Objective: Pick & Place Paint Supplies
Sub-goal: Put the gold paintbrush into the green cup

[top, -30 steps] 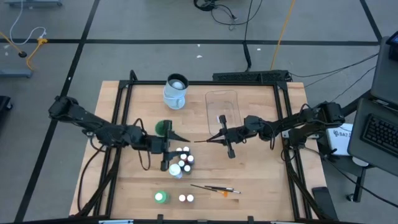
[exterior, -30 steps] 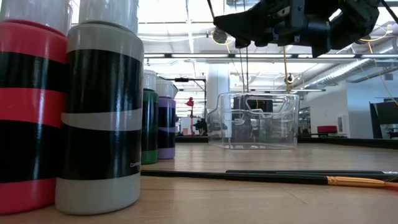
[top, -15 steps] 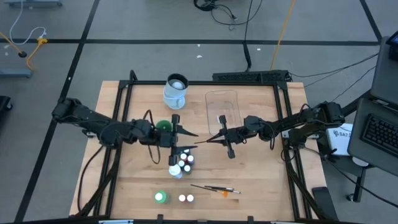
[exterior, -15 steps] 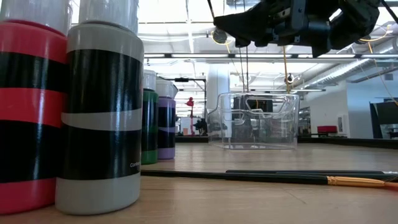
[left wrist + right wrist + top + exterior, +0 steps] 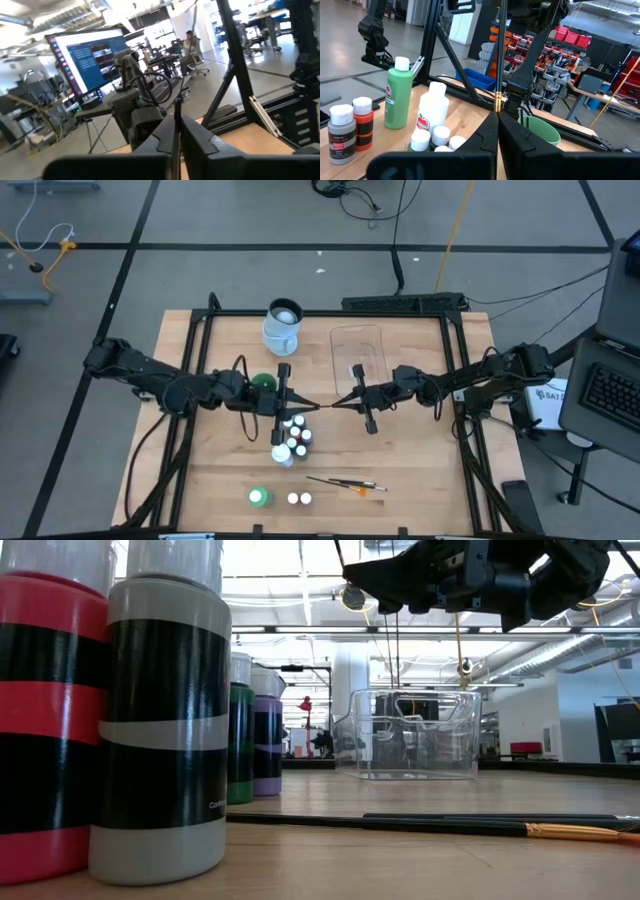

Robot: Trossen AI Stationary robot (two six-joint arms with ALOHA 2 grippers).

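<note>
A thin dark-handled brush (image 5: 318,406) slants steeply above the table's middle, between my two grippers. My left gripper (image 5: 303,404) is shut on its left end and my right gripper (image 5: 340,403) on its right end. Just nearside of them, a cluster of small white-capped paint bottles (image 5: 292,438) stands on its bases. A green bottle (image 5: 259,498), two white caps (image 5: 299,499) and two more brushes (image 5: 345,483) sit near the front edge. The clear tray (image 5: 358,348) is at the far middle. My left gripper pinches the handle's free end (image 5: 176,109) between its two fingers, coming level from the table's left, fingers across the brush. The brush is clear of the table. My right gripper pinches the brush beside its brass ferrule (image 5: 497,106), level from the table's right, fingers across the brush; the dark handle (image 5: 501,45) runs on to the other gripper.
A pale blue cup (image 5: 283,326) stands at the far edge and a green cup (image 5: 263,384) under my left arm. In the low view, big bottles (image 5: 165,720) fill the left, a brush (image 5: 480,825) lies across the table, and the tray (image 5: 410,735) is behind.
My left gripper has gone from above the bottle cluster toward the table's right and far side, turned level toward the brush held by my right gripper, and shut on the handle's free end. The right gripper and the brush have stayed put.
</note>
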